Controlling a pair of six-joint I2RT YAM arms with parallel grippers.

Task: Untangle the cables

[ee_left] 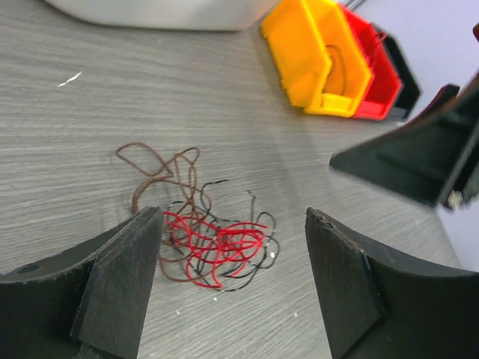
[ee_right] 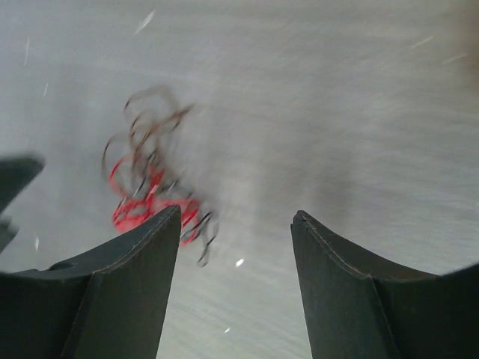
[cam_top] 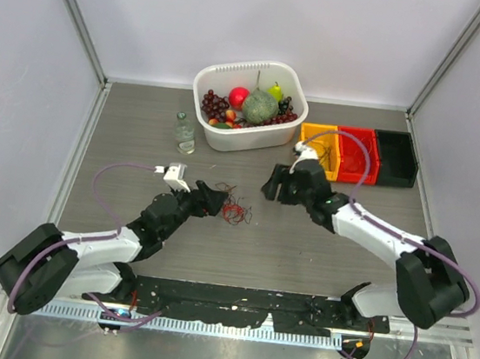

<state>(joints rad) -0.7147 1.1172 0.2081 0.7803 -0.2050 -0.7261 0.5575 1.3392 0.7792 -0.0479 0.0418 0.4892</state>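
Note:
The cables [cam_top: 236, 207] are a small tangle of thin red, black and brown wires lying on the grey table at its middle. In the left wrist view the cables [ee_left: 213, 238] lie just ahead of the open fingers, nearer the left one. My left gripper [cam_top: 214, 201] is open and empty, right beside the tangle on its left. My right gripper [cam_top: 272, 186] is open and empty, above the table to the right of the tangle. In the blurred right wrist view the cables [ee_right: 150, 198] lie ahead and to the left of my left finger [ee_right: 131, 277].
A white tub [cam_top: 247, 137] of fruit stands at the back middle, with a small clear bottle [cam_top: 184, 132] to its left. Yellow [cam_top: 322, 147], red [cam_top: 359, 155] and black [cam_top: 396, 157] bins stand at the back right. The right gripper's body [ee_left: 419, 153] shows in the left wrist view.

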